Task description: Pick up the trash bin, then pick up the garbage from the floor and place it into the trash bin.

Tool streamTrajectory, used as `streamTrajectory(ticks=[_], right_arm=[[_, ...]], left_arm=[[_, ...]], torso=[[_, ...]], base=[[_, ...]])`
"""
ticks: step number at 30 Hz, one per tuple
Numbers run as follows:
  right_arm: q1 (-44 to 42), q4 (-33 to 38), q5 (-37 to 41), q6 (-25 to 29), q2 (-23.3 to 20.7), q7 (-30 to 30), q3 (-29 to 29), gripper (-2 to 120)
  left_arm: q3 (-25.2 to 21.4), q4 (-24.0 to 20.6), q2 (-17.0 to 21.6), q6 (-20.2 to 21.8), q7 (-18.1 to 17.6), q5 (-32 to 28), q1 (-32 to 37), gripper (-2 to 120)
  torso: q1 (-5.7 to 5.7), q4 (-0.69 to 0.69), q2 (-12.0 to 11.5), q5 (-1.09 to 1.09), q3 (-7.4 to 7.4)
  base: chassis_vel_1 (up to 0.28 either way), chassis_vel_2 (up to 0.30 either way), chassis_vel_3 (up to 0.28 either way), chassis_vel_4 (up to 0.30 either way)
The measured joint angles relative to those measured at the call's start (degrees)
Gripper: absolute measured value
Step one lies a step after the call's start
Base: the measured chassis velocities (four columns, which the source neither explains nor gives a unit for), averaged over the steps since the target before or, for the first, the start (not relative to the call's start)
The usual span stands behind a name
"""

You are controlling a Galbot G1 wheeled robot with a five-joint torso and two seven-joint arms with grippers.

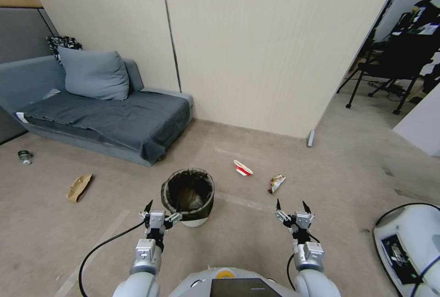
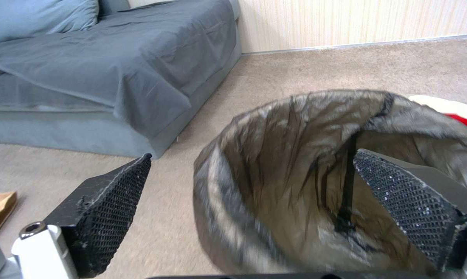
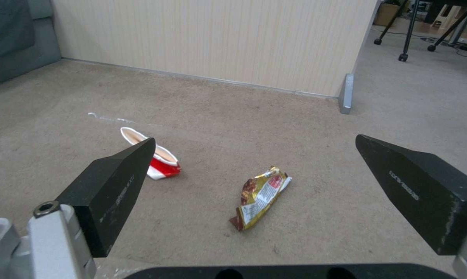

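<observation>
The trash bin [image 1: 188, 195], white with a black bag liner over its rim, stands on the carpet just ahead of me. My left gripper [image 1: 161, 211] is open at its near-left rim. In the left wrist view one finger [image 2: 109, 209] is outside the bin [image 2: 275, 162] and the other finger [image 2: 404, 201] is inside the liner. My right gripper [image 1: 293, 206] hangs open over bare floor. Beyond it lie garbage pieces: a crushed red-and-white cup [image 1: 242, 168] [image 3: 158, 159] and a shiny snack wrapper [image 1: 276, 182] [image 3: 259, 195]. A brown paper bag [image 1: 79, 187] lies far left.
A grey sofa [image 1: 105, 113] with a pillow stands at the back left, and a small round container [image 1: 24, 156] lies on the floor before it. A wall corner with a metal strip [image 1: 310, 139] is ahead right. Office chairs [image 1: 394, 58] stand beyond. A white machine [image 1: 408, 246] is at near right.
</observation>
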Motion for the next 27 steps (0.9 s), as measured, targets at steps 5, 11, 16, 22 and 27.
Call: streamTrajectory(ticks=[5, 11, 16, 22, 27], right_arm=[[0.01, 0.0, 0.01, 0.06, 0.0, 0.0, -0.02, 100], [-0.11, -0.28, 0.11, 1.1, 0.0, -0.41, 0.0, 100], [-0.05, -0.53, 0.14, 2.1, 0.0, -0.68, -0.01, 100], [-0.02, -0.53, 0.3, 2.12, 0.0, -0.51, 0.0, 100], [-0.03, -0.53, 0.38, 2.12, 0.0, -0.36, 0.01, 100]], left_arm=[[-0.02, -0.09, -0.01, -0.01, 0.0, 0.02, 0.04, 100], [0.0, -0.09, -0.02, -0.16, 0.01, 0.07, 0.06, 100], [0.04, -0.19, -0.03, -0.17, 0.01, 0.03, 0.05, 100], [-0.02, -0.25, 0.01, -0.17, 0.01, 0.01, 0.06, 100], [-0.07, -0.3, 0.12, -0.06, 0.01, -0.03, 0.1, 100]], torso=[[0.0, 0.01, 0.0, 0.0, 0.0], [0.0, 0.0, 0.0, 0.0, 0.0], [0.01, 0.01, 0.0, 0.0, 0.0], [0.0, 0.0, 0.0, 0.0, 0.0], [0.0, 0.0, 0.0, -0.01, 0.0]], base=[[-0.098, 0.1, 0.114, -0.081], [-0.101, 0.095, 0.096, -0.097], [-0.076, 0.082, 0.077, -0.066], [-0.009, 0.01, 0.006, -0.005], [0.0, 0.0, 0.0, 0.0]])
